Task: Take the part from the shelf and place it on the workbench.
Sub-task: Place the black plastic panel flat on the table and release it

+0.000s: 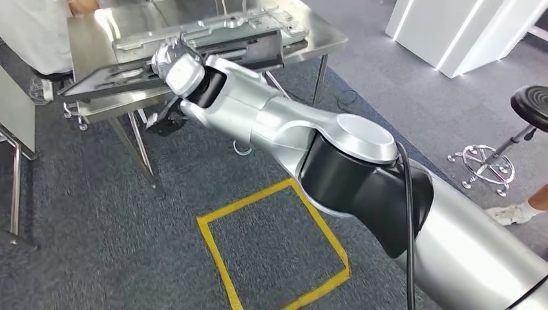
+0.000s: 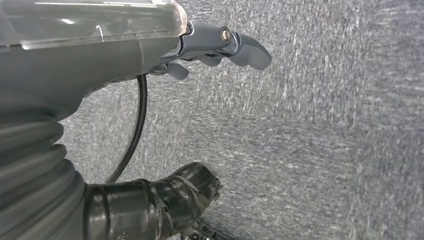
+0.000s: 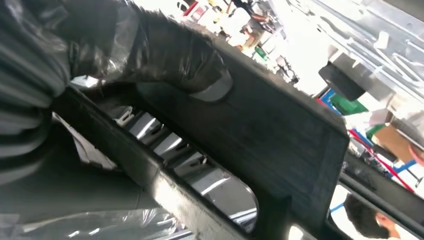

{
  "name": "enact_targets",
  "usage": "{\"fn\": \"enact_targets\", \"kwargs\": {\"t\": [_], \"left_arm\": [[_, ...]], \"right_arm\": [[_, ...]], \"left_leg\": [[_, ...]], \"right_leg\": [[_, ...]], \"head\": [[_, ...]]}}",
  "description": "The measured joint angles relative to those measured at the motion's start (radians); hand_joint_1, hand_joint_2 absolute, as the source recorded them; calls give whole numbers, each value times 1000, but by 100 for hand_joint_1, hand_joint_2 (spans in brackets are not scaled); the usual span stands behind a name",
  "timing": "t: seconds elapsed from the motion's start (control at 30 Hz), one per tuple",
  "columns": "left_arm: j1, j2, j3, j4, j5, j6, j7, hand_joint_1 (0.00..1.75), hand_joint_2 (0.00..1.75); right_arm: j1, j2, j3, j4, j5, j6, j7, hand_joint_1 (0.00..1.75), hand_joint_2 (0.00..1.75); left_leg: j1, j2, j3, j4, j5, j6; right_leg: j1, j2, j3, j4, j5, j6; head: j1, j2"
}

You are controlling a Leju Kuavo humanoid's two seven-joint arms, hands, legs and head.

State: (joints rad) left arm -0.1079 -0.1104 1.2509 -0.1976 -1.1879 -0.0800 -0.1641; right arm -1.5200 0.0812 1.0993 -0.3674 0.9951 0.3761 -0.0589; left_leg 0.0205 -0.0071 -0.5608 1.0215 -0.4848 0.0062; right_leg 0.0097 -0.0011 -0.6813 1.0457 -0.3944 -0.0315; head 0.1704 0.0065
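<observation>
Gripping the dark part (image 1: 194, 55) by its near edge, the right hand (image 1: 178, 71) holds it flat over the workbench (image 1: 97, 32), apparently for set-down. The left hand (image 2: 220, 47) hangs over carpet, fingers apart, holding nothing.

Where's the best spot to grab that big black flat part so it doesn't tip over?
Probably the long near edge, from the robot's side, close to the middle. The black part is long, flat and thin, so an end grip would likely let it tilt. The right hand holds it at that edge, thumb pressed on the flat top face, above the metal workbench. The left hand hangs over the carpet.
</observation>
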Motion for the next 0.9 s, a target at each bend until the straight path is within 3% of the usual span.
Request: {"fn": "enact_targets", "kwargs": {"t": [0.07,0.13,0.17,0.27,0.3,0.33,0.37,0.43,0.5,0.6,0.67,0.77,0.8,0.83,0.9], "left_arm": [[-2,-1,0,0,0,0,1,0,175],[-2,-2,0,0,0,0,1,0,175],[-2,-2,0,0,0,0,1,0,175],[-3,0,0,0,0,0,1,0,175],[-3,1,0,0,0,0,1,0,175],[-3,2,0,0,0,0,2,0,175],[-2,2,0,0,0,0,2,0,175],[-2,3,0,0,0,0,1,0,175],[-4,4,0,0,-1,0,2,0,175],[-5,4,0,0,-3,0,2,0,175],[-5,3,0,0,-4,0,2,0,175],[-8,3,0,0,-6,0,2,0,175],[-9,3,0,0,-6,0,2,0,175],[-8,3,0,0,-6,0,2,0,175],[-7,3,0,0,-7,0,2,0,175]], "right_arm": [[-3,0,0,0,0,0,0,175,175],[-5,-1,-1,1,0,0,1,175,175],[-8,-2,-1,1,0,1,3,175,175],[-11,0,-1,1,0,2,5,175,175],[-8,0,-1,1,0,3,5,175,175],[-6,0,-2,1,-1,4,5,175,175],[-6,0,-2,1,-1,4,6,175,175],[-10,0,-4,1,-1,5,6,175,175],[-17,0,-6,1,-2,7,7,175,175],[-25,0,-8,1,-3,14,6,175,175],[-32,-3,-9,0,-3,17,4,175,175],[-37,-6,-10,0,-3,20,-2,175,175],[-37,-7,-10,1,-3,22,-3,175,175],[-36,-9,-11,1,-3,24,-4,175,175],[-38,-13,-11,1,-2,26,-5,175,175]], "left_leg": [[0,1,7,-1,4,-11],[1,2,1,32,-1,-19],[2,3,-20,73,-14,-22],[3,3,-131,249,-82,-36],[3,3,-157,275,-92,-39],[4,4,-166,264,-78,-39],[4,4,-159,220,-44,-38],[3,6,-117,83,48,-33],[-2,7,-88,3,81,-21],[0,6,-79,-7,80,-1],[5,7,-69,-13,78,10],[5,6,-55,-14,65,19],[5,5,-48,-13,59,19],[5,3,-41,-11,52,18],[4,0,-24,-9,36,14]], "right_leg": [[2,0,19,-22,-4,-8],[-4,-1,44,-37,-5,-15],[-7,-2,54,-42,-7,-18],[-9,1,71,-45,-20,-24],[-9,2,78,-44,-26,-23],[-10,3,85,-43,-33,-22],[-11,4,94,-42,-40,-19],[-11,4,109,-35,-56,-11],[-9,4,111,-27,-70,1],[-6,4,110,-21,-85,18],[-7,4,88,28,-113,29],[-14,4,-22,219,-180,40],[-17,3,-54,261,-181,42],[-19,3,-69,265,-160,43],[-20,3,-44,162,-70,37]], "head": [[1,0],[1,0],[1,0],[1,0],[1,0],[1,0],[1,0],[1,0],[1,0],[1,0],[1,0],[1,0],[1,0],[1,0],[1,0]]}}
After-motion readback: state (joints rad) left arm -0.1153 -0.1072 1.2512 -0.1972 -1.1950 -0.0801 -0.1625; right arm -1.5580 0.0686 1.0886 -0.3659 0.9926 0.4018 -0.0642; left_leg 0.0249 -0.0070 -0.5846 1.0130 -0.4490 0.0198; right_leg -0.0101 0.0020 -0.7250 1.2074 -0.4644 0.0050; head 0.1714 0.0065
